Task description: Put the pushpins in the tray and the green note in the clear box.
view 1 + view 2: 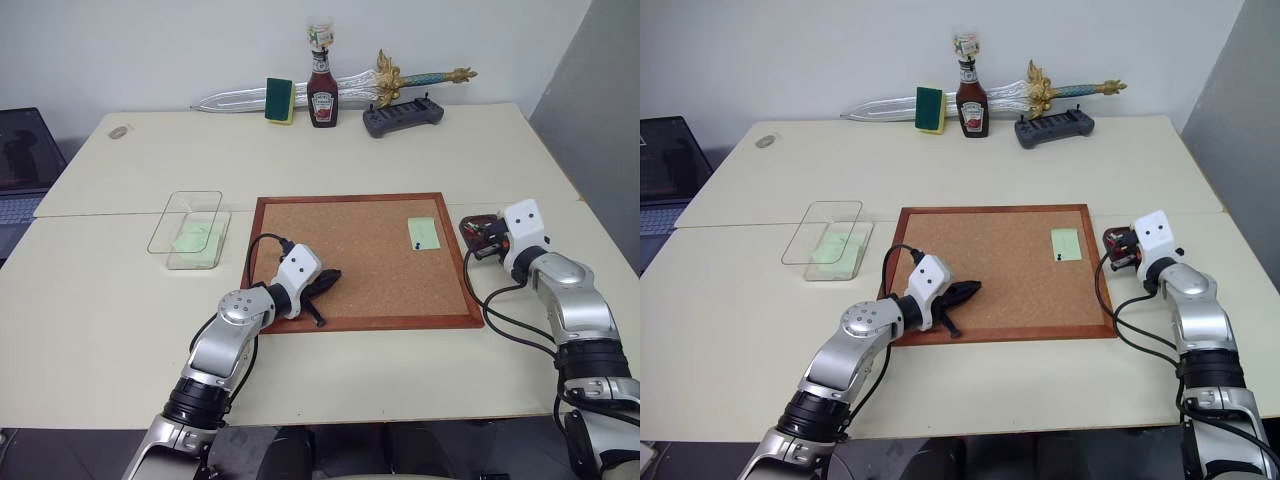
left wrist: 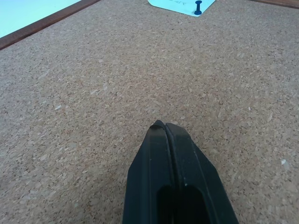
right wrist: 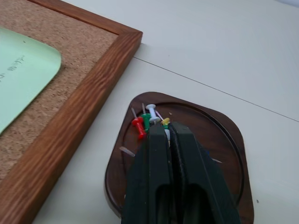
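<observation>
The right hand (image 3: pixel 163 135), its fingers pressed together, hovers over the small dark reddish-brown rounded-square tray (image 3: pixel 224 140) just right of the wood-framed corkboard (image 1: pixel 340 250); whether it grips a pin I cannot tell. Red, green, white and yellow pushpins (image 3: pixel 148 119) lie in the tray by its tips. This looks like the dropping-off step. One dark-headed pushpin (image 1: pixel 416 243) still fastens the pale mint-green paper note (image 1: pixel 424 233) near the board's right edge, so the next move calls for going back left over the frame to pull it. The clear plastic box (image 1: pixel 190 235) sits left of the board, a green slip inside. The left hand (image 1: pixel 328 280), fingers together and empty, rests over the board's near-left cork. The bench (image 1: pixel 420 370) around is open; the tray lies close to the frame.
</observation>
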Controlling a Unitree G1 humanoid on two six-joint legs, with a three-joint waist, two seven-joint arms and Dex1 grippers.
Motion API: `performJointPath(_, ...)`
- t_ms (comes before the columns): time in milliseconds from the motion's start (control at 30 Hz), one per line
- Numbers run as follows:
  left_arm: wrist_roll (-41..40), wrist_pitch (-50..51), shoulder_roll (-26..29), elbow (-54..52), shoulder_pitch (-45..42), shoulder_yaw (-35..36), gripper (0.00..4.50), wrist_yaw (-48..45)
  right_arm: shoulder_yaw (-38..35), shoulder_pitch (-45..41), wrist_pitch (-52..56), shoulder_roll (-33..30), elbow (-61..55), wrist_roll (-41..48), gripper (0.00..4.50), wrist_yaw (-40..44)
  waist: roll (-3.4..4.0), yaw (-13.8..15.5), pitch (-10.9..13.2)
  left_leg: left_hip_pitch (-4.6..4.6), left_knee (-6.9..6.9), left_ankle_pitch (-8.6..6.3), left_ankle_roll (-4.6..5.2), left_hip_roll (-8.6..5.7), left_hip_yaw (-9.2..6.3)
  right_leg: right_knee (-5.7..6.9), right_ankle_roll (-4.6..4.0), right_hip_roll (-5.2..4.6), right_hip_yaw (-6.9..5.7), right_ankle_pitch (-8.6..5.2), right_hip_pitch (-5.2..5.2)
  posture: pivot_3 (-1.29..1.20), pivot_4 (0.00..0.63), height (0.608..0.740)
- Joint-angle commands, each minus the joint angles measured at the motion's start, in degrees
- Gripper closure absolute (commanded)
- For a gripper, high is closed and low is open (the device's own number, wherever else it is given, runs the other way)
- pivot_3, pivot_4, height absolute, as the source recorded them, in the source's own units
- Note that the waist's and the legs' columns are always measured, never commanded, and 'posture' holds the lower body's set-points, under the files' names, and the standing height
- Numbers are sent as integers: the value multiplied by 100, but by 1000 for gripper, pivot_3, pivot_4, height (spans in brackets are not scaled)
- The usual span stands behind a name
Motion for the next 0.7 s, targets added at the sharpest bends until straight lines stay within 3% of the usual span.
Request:
performJointPath(33,119,134,26,224,203,-316,4500,-136,-93,-90,-48,-136,-104,-60,4465,-56,0,0,0,0,0,0,0,0,0,0,0,0,0,0,0,0,150,740)
performJointPath(167,123,121,28,232,197,-321,4500,-145,-115,-92,-19,-157,-53,-67,4465,-78,1,0,0,0,0,0,0,0,0,0,0,0,0,0,1,0,150,740)
performJointPath(200,125,119,29,233,196,-322,4500,-146,-113,-94,-14,-160,-44,-67,4027,-80,1,0,0,0,0,0,0,0,0,0,0,0,0,0,1,0,150,740)
performJointPath(433,128,124,29,226,197,-320,4500,-141,-107,-107,12,-159,-59,-37,2682,-76,1,0,0,0,0,0,0,0,0,0,0,0,0,0,1,0,150,740)
performJointPath(700,123,133,36,206,207,-314,4500,-144,-369,-85,145,-124,-470,359,2615,66,1,0,-1,0,0,0,0,0,0,0,0,0,0,0,1,0,150,740)
